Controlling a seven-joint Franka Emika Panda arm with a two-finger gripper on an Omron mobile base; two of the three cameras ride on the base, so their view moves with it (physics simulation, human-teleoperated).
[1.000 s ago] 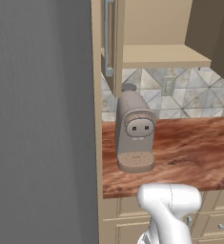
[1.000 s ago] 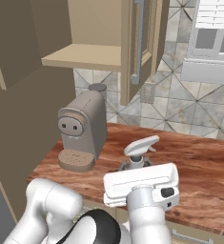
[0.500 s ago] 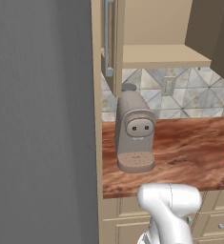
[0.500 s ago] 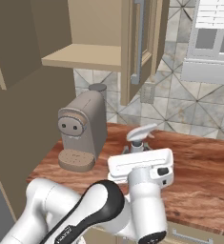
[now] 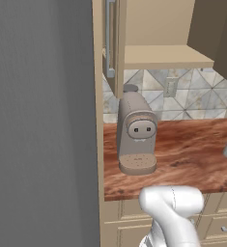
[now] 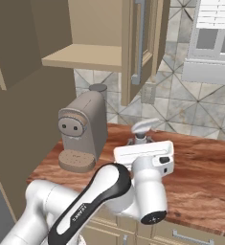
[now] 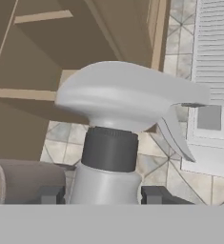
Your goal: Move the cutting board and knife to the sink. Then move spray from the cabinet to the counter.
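- The hand (image 7: 104,195) grasps the spray (image 7: 118,119) by its pale body, one dark fingertip (image 7: 51,194) on each side.
- The spray stands upright over the worktop (image 6: 205,167), right of the coffee machine (image 6: 80,131), its trigger head showing above the hand.
- The cabinet (image 6: 90,55) hangs above, its door (image 6: 142,45) swung open with the long bar handle towards us.
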